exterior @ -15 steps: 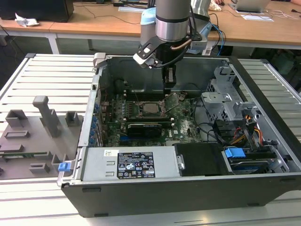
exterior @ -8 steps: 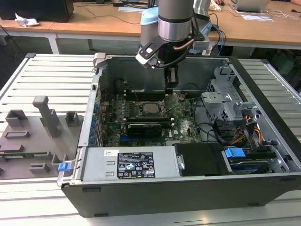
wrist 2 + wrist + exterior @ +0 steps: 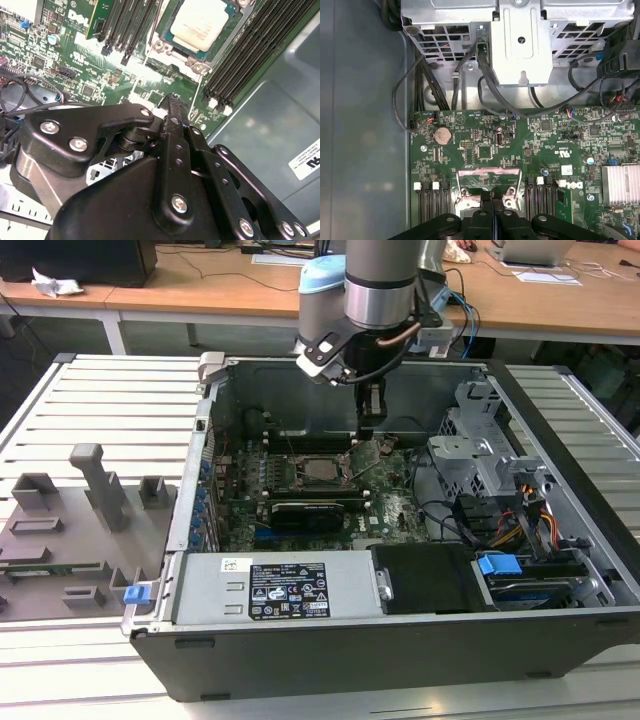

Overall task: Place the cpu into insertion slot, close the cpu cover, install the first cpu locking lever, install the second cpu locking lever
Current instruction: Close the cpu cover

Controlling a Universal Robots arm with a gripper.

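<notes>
end effector (image 3: 491, 199): fingers together, nothing visible between them; tips low over the green board (image 3: 485, 145), at the edge of the socket hardware.
arm: reaches down into the open computer case (image 3: 400, 665) in the exterior view.
nearest thing: the cpu cover (image 3: 161, 36), a silvery frame just beyond the fingertips; cannot tell if the tips touch it.
cpu (image 3: 200, 22): silvery top up, lying flat inside the insertion slot (image 3: 299, 464), so placing looks done.
cover state: frame seems to stand open, away from the chip, with green board showing through its window; judged open, not certain.
lever: a thin pale rod (image 3: 198, 95) runs between socket and memory slots (image 3: 250, 50); probably a locking lever, cannot tell if it is latched.
step in hand: judged to be closing the cpu cover, with the tips used as a pusher.
what it calls for: swinging the open frame over and down onto the chip. Tips must stay off the memory slots and small board parts close by.
risk: the frame slipping off the closed tips.
around: long black card (image 3: 305, 510) near the socket, drive cage (image 3: 520, 45) further off.
outside: case sits on the slatted bench (image 3: 100, 390), grey fixtures (image 3: 95, 490) well apart.
</notes>
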